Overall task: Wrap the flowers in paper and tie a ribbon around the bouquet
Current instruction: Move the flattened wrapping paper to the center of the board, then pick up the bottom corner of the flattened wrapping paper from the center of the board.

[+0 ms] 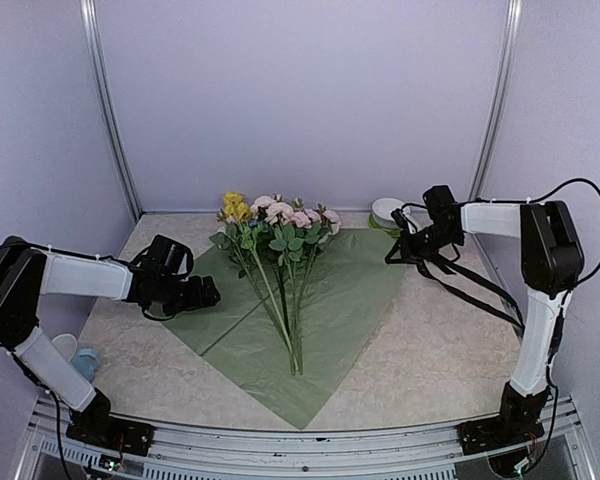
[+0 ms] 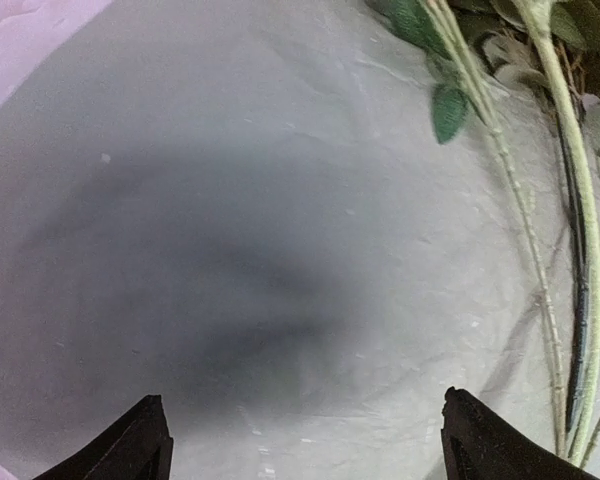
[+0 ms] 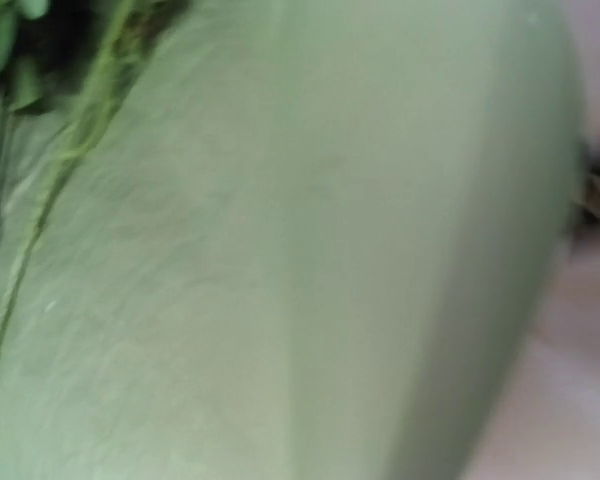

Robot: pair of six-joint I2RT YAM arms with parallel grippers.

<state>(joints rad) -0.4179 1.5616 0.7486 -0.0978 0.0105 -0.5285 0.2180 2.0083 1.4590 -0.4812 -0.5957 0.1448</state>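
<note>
Shows the paper [image 1: 350, 290] spread as a green diamond on the desk [image 1: 450, 350], with the flowers [image 1: 280, 265] lying down its middle, long axis running far to near, blooms toward the back wall and cut stems pointing at the arm bases. Finds the left end effector [image 1: 213, 293] gaping wide over the sheet's left corner, stems near on its right. Puts the right end effector [image 1: 395, 250] closed at the far right corner, farther from the stems, any pinch on paper impossible to confirm.
</note>
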